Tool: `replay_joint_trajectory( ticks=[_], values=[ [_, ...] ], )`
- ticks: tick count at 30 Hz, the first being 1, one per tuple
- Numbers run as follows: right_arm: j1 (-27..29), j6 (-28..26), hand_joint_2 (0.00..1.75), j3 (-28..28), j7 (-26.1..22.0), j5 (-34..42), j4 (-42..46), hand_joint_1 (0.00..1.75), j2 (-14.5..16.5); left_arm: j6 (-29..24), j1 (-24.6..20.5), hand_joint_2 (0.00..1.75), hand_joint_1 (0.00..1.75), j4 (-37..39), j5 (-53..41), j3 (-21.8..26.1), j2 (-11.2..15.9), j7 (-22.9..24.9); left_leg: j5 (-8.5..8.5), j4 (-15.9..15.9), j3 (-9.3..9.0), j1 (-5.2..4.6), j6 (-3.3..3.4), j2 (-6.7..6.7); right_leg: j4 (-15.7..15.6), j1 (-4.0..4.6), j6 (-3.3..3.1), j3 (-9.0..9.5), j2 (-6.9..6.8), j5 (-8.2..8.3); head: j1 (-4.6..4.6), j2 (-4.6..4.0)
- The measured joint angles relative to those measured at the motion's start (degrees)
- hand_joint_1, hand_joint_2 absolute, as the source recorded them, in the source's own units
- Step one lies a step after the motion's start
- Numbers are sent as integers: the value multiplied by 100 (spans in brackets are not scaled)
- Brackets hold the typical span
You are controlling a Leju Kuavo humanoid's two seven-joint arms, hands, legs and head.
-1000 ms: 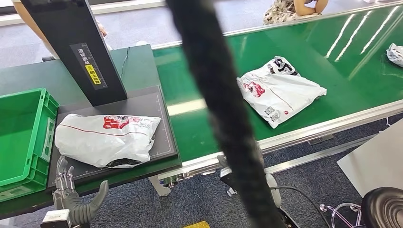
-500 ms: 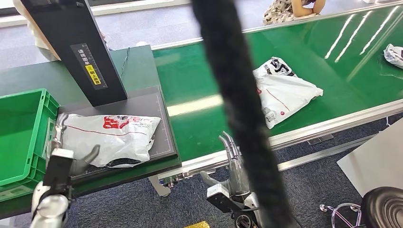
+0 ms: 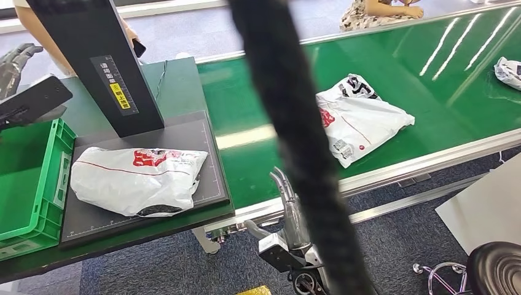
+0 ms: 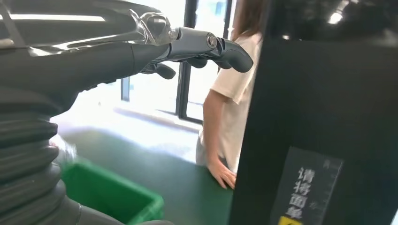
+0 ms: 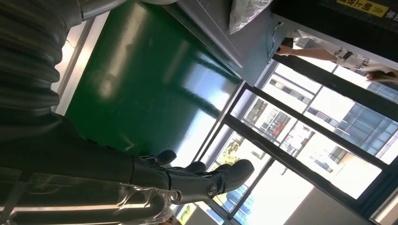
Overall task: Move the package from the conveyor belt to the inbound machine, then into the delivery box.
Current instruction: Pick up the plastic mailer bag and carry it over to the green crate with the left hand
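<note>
A white package (image 3: pixel 138 178) with red print lies flat on the inbound machine's black plate (image 3: pixel 203 138); its corner also shows in the right wrist view (image 5: pixel 246 11). A second white package (image 3: pixel 362 120) lies on the green conveyor belt (image 3: pixel 258 98). My left hand (image 3: pixel 15 58) is raised at the far left above the green delivery box (image 3: pixel 31 178), fingers (image 4: pixel 206 47) stretched out and holding nothing. Below the belt's near edge my right hand (image 3: pixel 289 206) points upward, empty, its fingers (image 5: pixel 202 180) straight and apart.
The machine's black post (image 3: pixel 92 61) rises behind the plate. A thick black cable (image 3: pixel 289 123) hangs across the middle of the head view. A third package (image 3: pixel 510 69) lies far right on the belt. A person (image 4: pixel 230 108) stands behind the table; a stool (image 3: pixel 494 267) stands at the lower right.
My left hand has lifted from the plate's near-left corner to high above the green box. My right hand came up beside the belt's near edge and has shifted slightly left.
</note>
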State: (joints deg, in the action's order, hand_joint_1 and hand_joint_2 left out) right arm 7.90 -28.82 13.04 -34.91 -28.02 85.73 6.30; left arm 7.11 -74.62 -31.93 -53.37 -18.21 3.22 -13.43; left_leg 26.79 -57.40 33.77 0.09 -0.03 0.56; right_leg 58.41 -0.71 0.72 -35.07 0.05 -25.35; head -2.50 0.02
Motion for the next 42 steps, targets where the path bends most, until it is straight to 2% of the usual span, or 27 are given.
replay_joint_trajectory(
  ticks=[6,12,19,22,32,42],
  values=[
    [-158,206,175,-100,-101,120,-101,0,91,436,-501,175,0,440,-947,-923,-143,-62,0,0,0,0,0,1,0,0,0,1,0,0,0,0],
    [-222,278,175,-176,-151,115,-176,0,194,634,-412,175,0,795,-832,-1295,-347,-233,0,1,-1,-1,0,-1,0,0,0,1,2,1,0,0],
    [-235,312,175,-276,-151,100,-198,0,271,1872,10,175,0,1182,-44,-1172,-440,-656,0,1,0,0,0,-1,1,2,0,1,3,0,0,0],
    [-235,317,175,-328,-160,120,-218,0,278,2159,103,175,0,1265,152,-1066,-447,-743,0,1,1,0,0,0,1,1,0,1,2,0,0,0],
    [-232,353,175,-411,-215,135,-228,0,306,2294,172,175,0,1362,410,-854,-495,-664,0,1,1,-1,0,0,0,-1,0,1,3,0,1,0],
    [-232,389,175,-487,-248,194,-228,0,323,2240,605,175,0,1434,795,-712,-524,-638,0,1,1,-1,0,0,0,-1,0,1,3,0,0,0]
  ],
)
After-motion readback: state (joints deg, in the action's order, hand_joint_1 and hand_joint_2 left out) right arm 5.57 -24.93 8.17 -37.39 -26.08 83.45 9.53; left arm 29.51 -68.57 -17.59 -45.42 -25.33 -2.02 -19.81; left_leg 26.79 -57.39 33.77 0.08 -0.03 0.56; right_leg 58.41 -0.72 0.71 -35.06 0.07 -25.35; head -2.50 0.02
